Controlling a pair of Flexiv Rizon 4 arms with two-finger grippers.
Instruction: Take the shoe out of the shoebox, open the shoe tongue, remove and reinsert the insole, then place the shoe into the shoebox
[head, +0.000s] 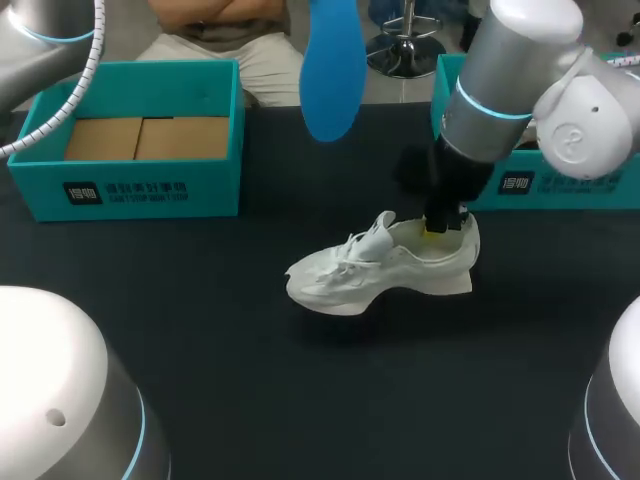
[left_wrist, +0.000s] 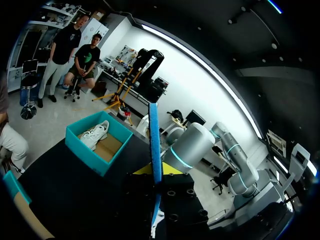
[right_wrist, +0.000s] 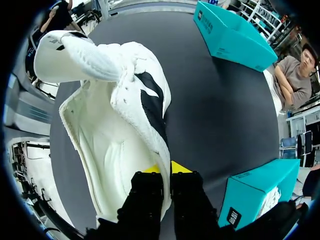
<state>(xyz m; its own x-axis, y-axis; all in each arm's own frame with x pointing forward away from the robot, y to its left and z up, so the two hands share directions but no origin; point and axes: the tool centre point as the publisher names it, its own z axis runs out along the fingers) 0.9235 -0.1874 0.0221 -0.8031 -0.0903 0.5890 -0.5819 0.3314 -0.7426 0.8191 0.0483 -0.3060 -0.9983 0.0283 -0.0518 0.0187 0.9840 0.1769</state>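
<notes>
A white shoe is in the air over the black table, toe to the left and tongue pulled up. My right gripper holds it up by its heel part. In the right wrist view this gripper is shut on the shoe's side wall, one yellow tip inside and one outside; the shoe's inside looks bare and white. A blue insole hangs high over the table's back. In the left wrist view the insole stands edge-on, with my left gripper shut on its lower end.
An open teal shoebox with a bare cardboard floor stands at the back left. A second teal box sits at the back right behind my right arm, with another white shoe in it.
</notes>
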